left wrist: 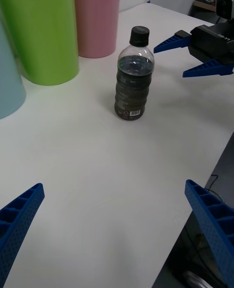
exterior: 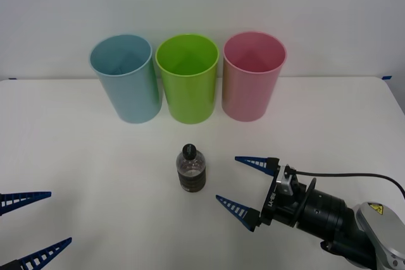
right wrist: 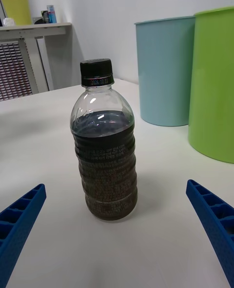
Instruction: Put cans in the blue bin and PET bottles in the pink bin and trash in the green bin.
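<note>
A small clear plastic bottle (exterior: 191,169) with a black screw cap and dark lower band stands upright on my white desk (exterior: 76,156), just ahead of my right gripper (exterior: 243,181), whose blue fingers are spread wide and not touching it. Beyond the bottle stand three tall round plastic bins: light-blue bin (exterior: 125,78), lime-green bin (exterior: 188,78), pink bin (exterior: 252,74). My left gripper (exterior: 31,224) waits well off to the side, also spread.

Bottle (exterior: 190,169) upright before three bins.
Black cap, dark lower band (clear shoulder); blue bin (exterior: 126,79), green bin (exterior: 188,79), pink bin (exterior: 252,75) stand behind, side by side.
</note>
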